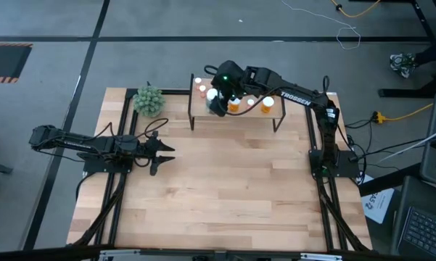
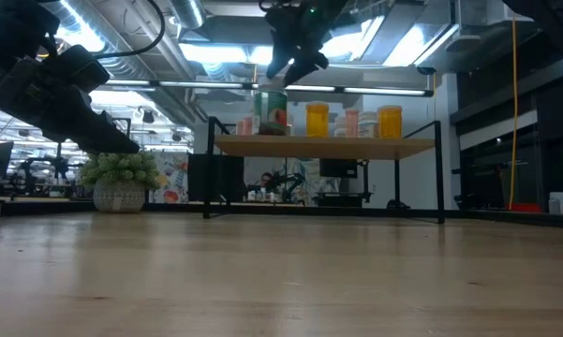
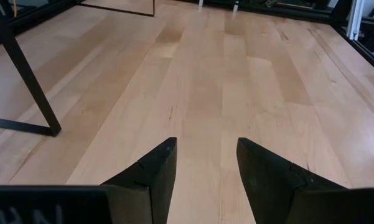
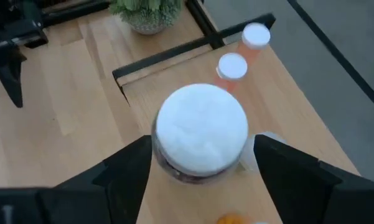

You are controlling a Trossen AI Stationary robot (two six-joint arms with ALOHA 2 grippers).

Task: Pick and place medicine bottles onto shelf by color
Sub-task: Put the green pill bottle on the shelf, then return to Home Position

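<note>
The shelf (image 1: 255,111) (image 2: 328,147) stands at the table's far edge, with several bottles upright on its top. The large green bottle (image 2: 274,112) with a white cap (image 4: 202,129) stands near the shelf's left end. My right gripper (image 1: 219,98) (image 4: 202,168) is open just above it, a finger on either side of the cap with gaps showing. Two pink-orange bottles (image 4: 231,65) (image 4: 256,37) stand beyond it. Orange bottles (image 2: 317,120) (image 2: 389,122) and pale ones (image 2: 359,123) stand farther right. My left gripper (image 1: 163,154) (image 3: 205,165) is open, low over the table's left part.
A green plant ball in a pot (image 1: 149,101) (image 2: 120,178) sits left of the shelf. The shelf's thin black legs (image 3: 31,93) rise from the table. Bare wood (image 1: 225,181) spreads between the arms and toward the near edge.
</note>
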